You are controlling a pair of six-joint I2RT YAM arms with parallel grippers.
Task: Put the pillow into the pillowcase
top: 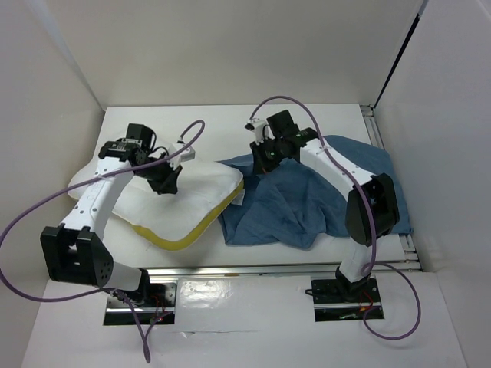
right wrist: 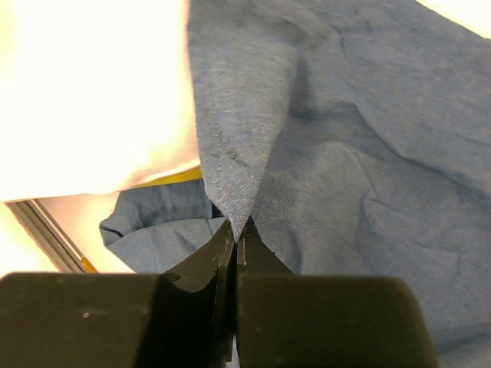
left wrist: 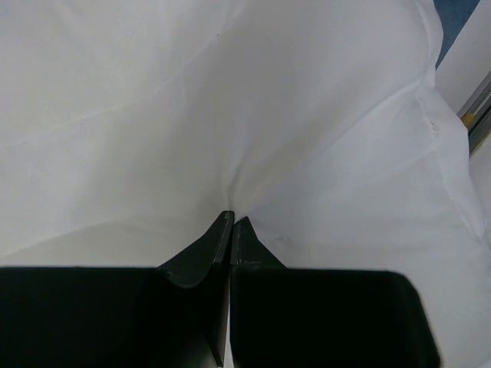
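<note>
Top external. The left arm (top: 92,203) rises from its base at the near left, bends at the elbow and reaches right across the pillow (top: 192,203). The left gripper (top: 165,182) points down, touching the pillow's top surface. The right arm (top: 368,211) stands up from the near right base, and its forearm runs back and to the left. The right gripper (top: 265,159) sits at the far left edge of the pillowcase (top: 307,203). The pillow lies left of centre on the white table (top: 322,115), with a yellow band (top: 180,239) along its near edge. The pillowcase is spread out, wrinkled, just to the right, touching the pillow's right corner. A metal rail (top: 261,269) runs along the table's near edge. Plain white walls (top: 230,46) stand on three sides. Purple cables (top: 23,222) loop off both arms.

Left wrist. The black fingers (left wrist: 207,245) are pressed together with a pinch of white pillow cloth between the tips, and creases run out from that point. A sliver of blue shows at the top right corner.

Right wrist. The fingers (right wrist: 265,257) are closed on a raised fold of the pillowcase, and the cloth peaks up from the tips. The pillow shows bright white at the upper left, with its yellow edge just below. More blue cloth bunches beneath it, beside the rail.
</note>
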